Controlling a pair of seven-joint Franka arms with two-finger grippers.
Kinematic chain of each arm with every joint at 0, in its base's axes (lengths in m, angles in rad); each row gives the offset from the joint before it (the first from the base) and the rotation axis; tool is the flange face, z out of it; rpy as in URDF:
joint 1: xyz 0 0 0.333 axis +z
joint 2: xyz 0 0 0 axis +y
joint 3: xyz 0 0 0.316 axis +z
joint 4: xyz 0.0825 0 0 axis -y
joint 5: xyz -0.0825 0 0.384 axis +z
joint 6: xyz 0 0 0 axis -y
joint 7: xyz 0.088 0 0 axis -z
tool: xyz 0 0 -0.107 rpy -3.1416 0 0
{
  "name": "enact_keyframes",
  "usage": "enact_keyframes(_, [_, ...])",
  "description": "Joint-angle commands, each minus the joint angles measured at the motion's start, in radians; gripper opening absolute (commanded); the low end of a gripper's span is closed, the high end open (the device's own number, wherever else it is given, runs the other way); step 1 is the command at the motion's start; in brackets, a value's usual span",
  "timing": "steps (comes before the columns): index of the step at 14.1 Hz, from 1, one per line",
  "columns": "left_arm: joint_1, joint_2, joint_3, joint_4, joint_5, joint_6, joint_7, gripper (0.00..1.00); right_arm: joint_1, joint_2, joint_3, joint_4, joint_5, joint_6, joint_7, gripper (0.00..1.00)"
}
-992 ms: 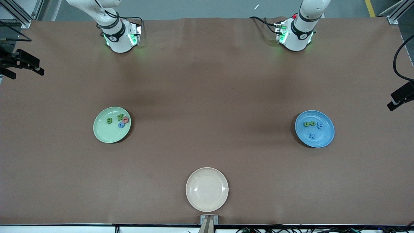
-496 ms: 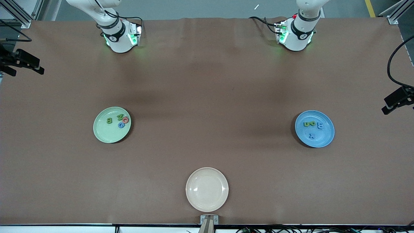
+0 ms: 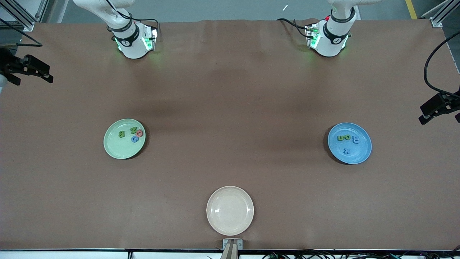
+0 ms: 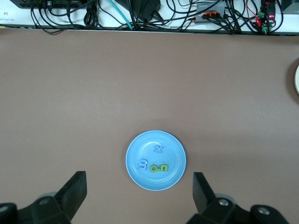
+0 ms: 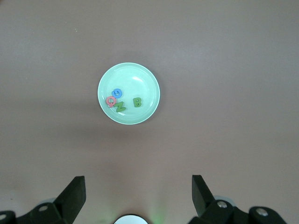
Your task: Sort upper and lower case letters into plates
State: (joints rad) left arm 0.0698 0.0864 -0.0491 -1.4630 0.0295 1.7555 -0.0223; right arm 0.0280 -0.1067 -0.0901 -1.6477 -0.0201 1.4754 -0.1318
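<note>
The pale green plate (image 3: 115,147) holds a green B (image 3: 121,135), a second green letter (image 3: 133,130), a red letter (image 3: 139,133) and a blue letter (image 3: 134,139). The blue plate (image 3: 354,156) holds two joined green letters (image 3: 344,137) and two blue letters (image 3: 355,140). My right gripper (image 3: 31,77) hangs open and empty high over the right arm's end of the table; its view shows the green plate (image 5: 140,77) below. My left gripper (image 3: 439,114) is open and empty high over the left arm's end, above the blue plate (image 4: 170,140).
A cream-white plate (image 3: 230,210) sits empty near the table's front edge, midway between the two coloured plates. Cables and boxes (image 4: 140,11) line the table's edge in the left wrist view. The brown table cover (image 3: 230,108) lies between the plates.
Both grippers have drifted slightly toward the table's middle while staying high. The plates and letters have not moved.
</note>
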Motion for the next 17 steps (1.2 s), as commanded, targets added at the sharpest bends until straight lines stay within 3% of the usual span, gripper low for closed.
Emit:
enact_keyframes(1, [-0.008, -0.01, 0.014, 0.006, -0.017, -0.021, 0.019, 1.0, -0.013, -0.034, 0.0, -0.04, -0.001, 0.013, 0.004, 1.0])
enact_keyframes(8, [-0.059, -0.011, 0.066, 0.006, -0.019, -0.021, 0.019, 1.0, -0.089, -0.033, -0.003, -0.047, 0.045, 0.014, -0.014, 1.0])
enact_keyframes(17, [-0.068, -0.046, 0.078, -0.039, -0.034, -0.016, 0.019, 1.0, -0.033, -0.033, 0.009, -0.043, 0.045, 0.016, -0.014, 1.0])
